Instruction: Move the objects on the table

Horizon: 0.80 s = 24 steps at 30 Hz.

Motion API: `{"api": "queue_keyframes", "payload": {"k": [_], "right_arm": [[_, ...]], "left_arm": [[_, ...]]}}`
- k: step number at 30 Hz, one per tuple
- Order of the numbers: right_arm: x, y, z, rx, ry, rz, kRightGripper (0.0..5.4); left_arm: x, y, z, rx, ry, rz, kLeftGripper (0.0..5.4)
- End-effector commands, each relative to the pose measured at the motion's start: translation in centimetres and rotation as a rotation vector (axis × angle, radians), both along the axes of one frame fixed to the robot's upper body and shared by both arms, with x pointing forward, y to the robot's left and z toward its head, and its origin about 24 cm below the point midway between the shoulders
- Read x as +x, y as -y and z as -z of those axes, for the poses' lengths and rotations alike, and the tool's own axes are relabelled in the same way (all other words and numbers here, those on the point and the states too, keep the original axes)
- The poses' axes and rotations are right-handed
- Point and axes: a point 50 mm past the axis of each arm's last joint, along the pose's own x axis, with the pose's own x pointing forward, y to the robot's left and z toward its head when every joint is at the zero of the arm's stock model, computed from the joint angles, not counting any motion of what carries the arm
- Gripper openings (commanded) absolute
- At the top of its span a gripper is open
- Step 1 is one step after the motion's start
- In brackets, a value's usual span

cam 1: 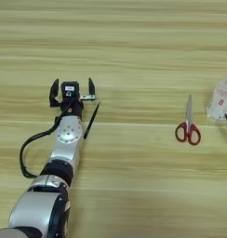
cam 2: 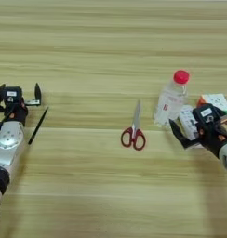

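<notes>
A pair of red-handled scissors [cam 2: 134,131] lies closed near the middle of the table [cam 2: 110,37], blades pointing away from the robot, well apart from both arms. To its right stands a clear plastic bottle [cam 2: 170,98] with a red cap and a white label, leaning a little to the right. Just right of the bottle, a multicoloured cube [cam 2: 214,102] sits behind the right claw [cam 2: 192,128], which partly covers it. The right claw rests low beside the bottle's base, over a white oblong remote [cam 2: 188,122]; one black finger juts left toward the bottle, and the fingers are spread wide, not clamped on the remote. In the left eye view the bottle is cut off by the picture's right edge.

On the left, the left claw [cam 1: 72,88] lies on the table with its two black fingers spread wide and nothing between them. A thin black stick [cam 1: 91,121] lies slanted just right of that wrist, its upper end near the right finger.
</notes>
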Motion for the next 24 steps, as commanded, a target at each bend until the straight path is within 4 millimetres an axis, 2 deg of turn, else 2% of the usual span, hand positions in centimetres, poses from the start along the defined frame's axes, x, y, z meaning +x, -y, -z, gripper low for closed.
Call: {"api": "queue_keyframes", "payload": {"k": [1,9,24], "right_arm": [[0.8,-0.5,-0.1,0.061,0.035,0.006,5.37],[2.0,-1.2,0.7,0.188,0.036,0.03,5.37],[3.8,-3.4,1.1,0.268,0.095,0.007,5.37]], "left_arm": [[0.2,-0.2,-0.2,0.006,0.002,0.0,5.4],[0.2,-0.2,-0.2,0.006,0.003,0.0,5.4],[0.2,-0.1,-0.2,0.006,0.002,0.001,5.4]]}}
